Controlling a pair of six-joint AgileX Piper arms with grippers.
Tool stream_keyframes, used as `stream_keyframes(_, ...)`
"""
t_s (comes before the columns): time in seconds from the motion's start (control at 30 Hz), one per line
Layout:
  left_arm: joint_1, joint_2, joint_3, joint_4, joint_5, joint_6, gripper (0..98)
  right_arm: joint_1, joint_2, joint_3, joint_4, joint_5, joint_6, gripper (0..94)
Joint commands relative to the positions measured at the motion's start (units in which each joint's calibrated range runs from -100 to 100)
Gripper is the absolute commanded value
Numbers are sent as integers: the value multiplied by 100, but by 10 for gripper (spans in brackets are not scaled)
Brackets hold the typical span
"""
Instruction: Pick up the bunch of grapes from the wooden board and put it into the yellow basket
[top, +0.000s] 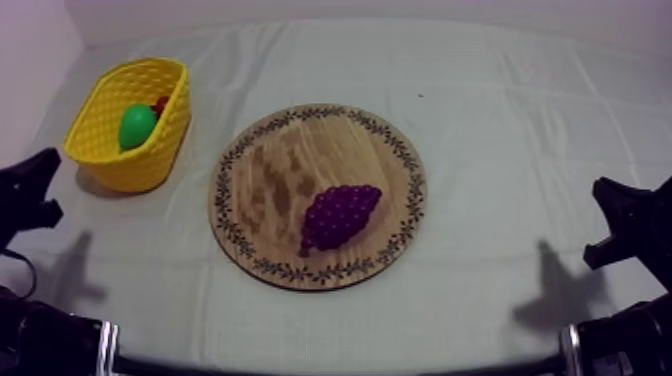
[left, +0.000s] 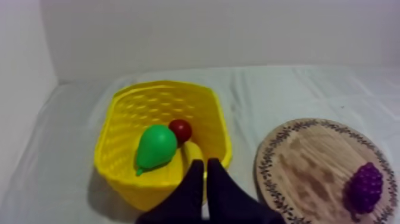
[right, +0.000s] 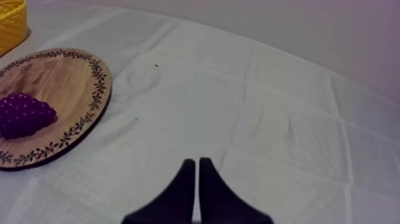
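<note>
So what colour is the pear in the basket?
Green; the pear shows best in the left wrist view.

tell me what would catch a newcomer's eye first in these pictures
The purple bunch of grapes lies on the round wooden board at mid-table, toward its right rim. The bright yellow basket stands to the board's left, holding a green pear and a small red fruit.

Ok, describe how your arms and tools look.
Mostly black. The left tool and right tool each have two smooth fingers tapering to narrow tips. The left arm and right arm are bulky, each with a silvery band.
</note>
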Motion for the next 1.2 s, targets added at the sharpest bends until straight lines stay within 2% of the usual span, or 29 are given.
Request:
stream_keyframes(0.0,165,610,-1166,47,412,-24,0,-2,-1,-3,1,-3,4,4)
stream_keyframes(0.17,505,1606,-2611,129,1026,-167,0,-2,-1,-3,1,-3,5,4)
stream_keyframes(0.43,1153,3196,-4511,82,2008,-288,0,-2,-1,-3,1,-3,5,4)
stream_keyframes(0.7,1796,4499,-5436,-218,2176,-131,0,-2,-1,-3,1,-3,5,4)
stream_keyframes(1.17,2319,6414,-6148,-636,2457,77,0,-2,-1,-3,1,-3,5,4)
